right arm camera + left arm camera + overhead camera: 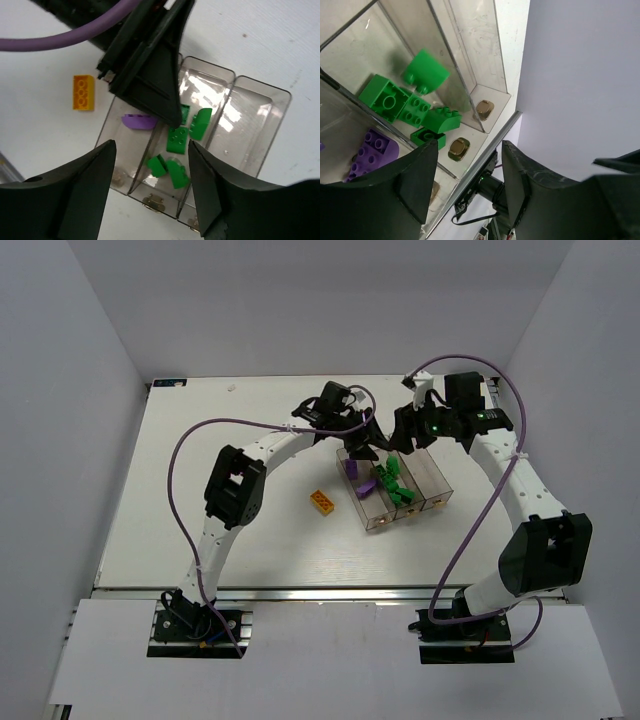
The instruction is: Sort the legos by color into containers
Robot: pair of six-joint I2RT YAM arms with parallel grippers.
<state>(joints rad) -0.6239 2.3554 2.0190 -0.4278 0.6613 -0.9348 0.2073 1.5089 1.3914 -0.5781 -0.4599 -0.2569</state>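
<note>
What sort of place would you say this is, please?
Probably a robotics lab test cell: left arm and right arm mounted at a white table, plain walls boxing it in, toy legos and clear containers as props.

Left arm [235, 490] comes up from its base at the near left. The elbow is bent and the forearm reaches far and to the right. Its wrist is tipped over, so the left gripper [360, 447] slants down, more sideways than down. Jaws are apart, with nothing between the fingers [415, 185]. Right arm [520, 490] arcs up from the near right, forearm leaning in to the left. The right gripper [405, 438] also slants, more sideways than down, jaws apart, fingers [85, 200] empty. The two grippers hang close together, tips near each other but not touching. The left one sits right under the right wrist camera.
</note>
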